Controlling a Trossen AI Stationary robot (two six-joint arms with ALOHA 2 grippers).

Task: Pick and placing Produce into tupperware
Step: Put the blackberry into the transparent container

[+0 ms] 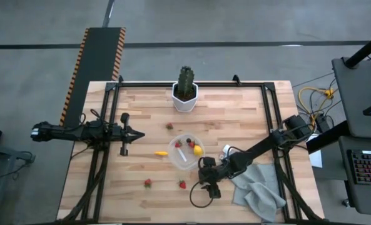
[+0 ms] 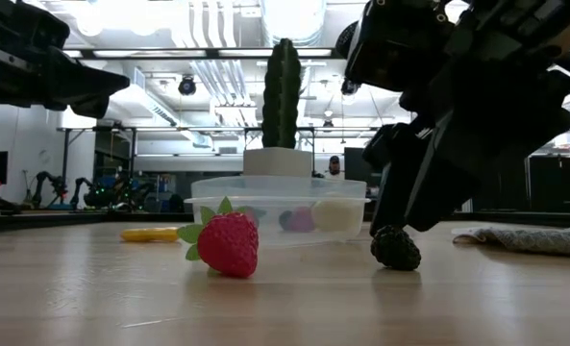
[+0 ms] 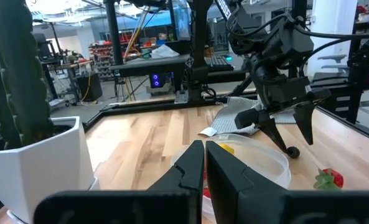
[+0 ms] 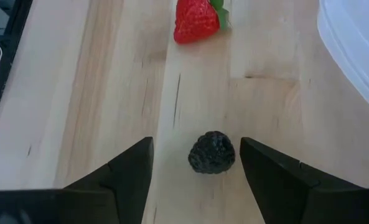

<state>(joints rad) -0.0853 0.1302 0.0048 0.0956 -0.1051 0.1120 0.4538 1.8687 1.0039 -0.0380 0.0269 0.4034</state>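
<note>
Tupperware, the round clear plastic container [image 1: 186, 150], sits mid-table, in front of the white hexagonal pot [image 1: 184, 98] holding the tall green cactus [image 1: 186, 80]. Inside it: a yellow lemon piece [image 1: 198, 150] and at least two small red strawberries [image 1: 189, 143].

Loose produce on the wooden table [image 1: 229, 106]:
- dark bumpy blackberry [image 4: 212, 152], on the boards between the right gripper's [image 4: 196, 163] fingers. Fingers spread apart, one on each side of it, not touching it.
- red strawberry with green leaves [image 4: 196, 19], just past the blackberry, in line with the gripper's reach; same one in the low view [image 2: 228, 242] in front of the container.
- second red strawberry [image 1: 147, 183], further toward the left, near the front edge.
- third red strawberry [image 1: 169, 126], between the container and the pot.
- small yellow-orange elongated piece [image 1: 162, 153], just left of the container.

Right arm reaches in across the crumpled grey cloth [image 1: 258, 189]; the container wall is close beside the gripper on one side.

Left gripper [image 3: 205, 165] hangs over the left part of the table, well apart from the container, fingers pressed together on nothing.
</note>
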